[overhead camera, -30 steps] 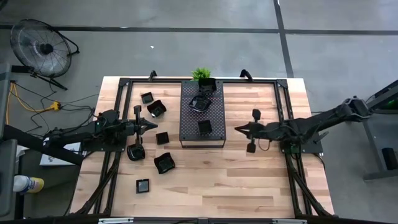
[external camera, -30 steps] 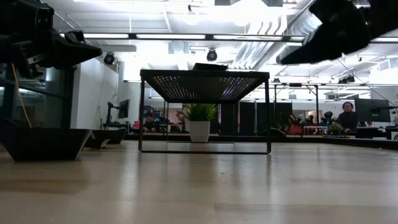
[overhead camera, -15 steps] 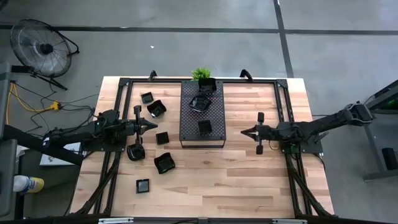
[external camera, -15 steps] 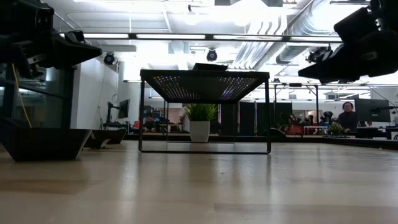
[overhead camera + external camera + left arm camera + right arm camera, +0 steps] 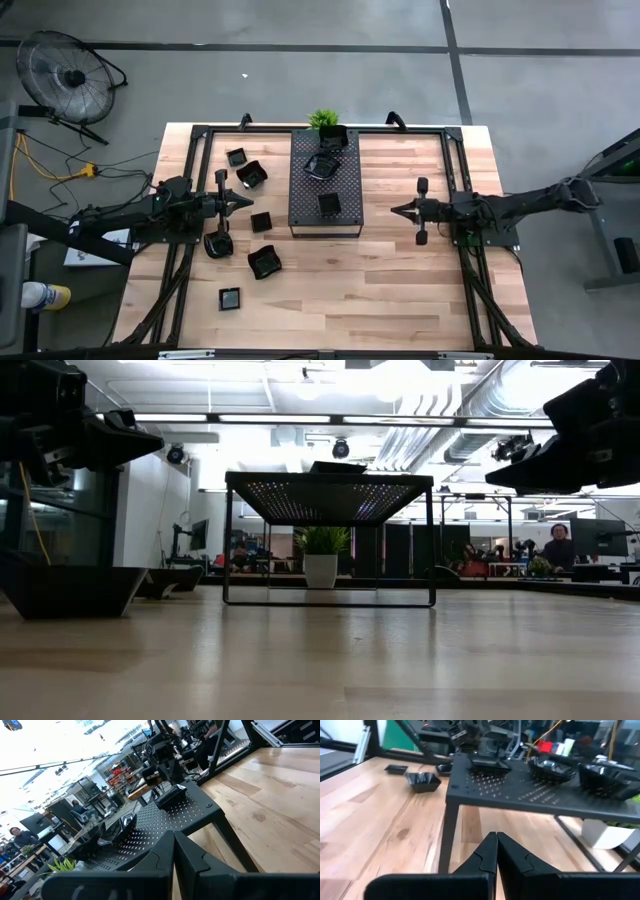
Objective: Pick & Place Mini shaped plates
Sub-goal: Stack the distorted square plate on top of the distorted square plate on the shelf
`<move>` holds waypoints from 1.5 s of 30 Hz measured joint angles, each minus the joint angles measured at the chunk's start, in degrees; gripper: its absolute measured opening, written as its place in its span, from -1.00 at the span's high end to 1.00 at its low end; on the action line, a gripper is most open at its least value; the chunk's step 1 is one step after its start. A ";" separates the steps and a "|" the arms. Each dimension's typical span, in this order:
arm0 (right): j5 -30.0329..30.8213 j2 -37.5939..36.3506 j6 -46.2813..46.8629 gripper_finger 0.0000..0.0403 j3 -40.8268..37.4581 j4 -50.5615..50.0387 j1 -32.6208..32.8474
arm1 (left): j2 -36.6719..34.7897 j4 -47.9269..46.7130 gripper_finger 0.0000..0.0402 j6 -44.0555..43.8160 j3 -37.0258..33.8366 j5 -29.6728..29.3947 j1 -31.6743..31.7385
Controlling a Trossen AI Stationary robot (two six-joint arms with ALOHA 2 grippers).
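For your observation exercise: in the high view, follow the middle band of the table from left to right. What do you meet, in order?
Left gripper, shut → small square plate → perforated tray, carrying a square plate → bare wooden table → right gripper, shut and holding nothing.

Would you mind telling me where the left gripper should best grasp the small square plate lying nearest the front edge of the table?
Probably by one raised rim edge of the square plate, coming straight down from above: it lies flat and shallow, clear of its neighbours.
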 joint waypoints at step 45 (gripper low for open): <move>-9.63 -15.06 10.58 0.98 -0.02 -14.88 -4.04 | 0.01 0.01 0.99 0.00 0.00 -0.02 0.01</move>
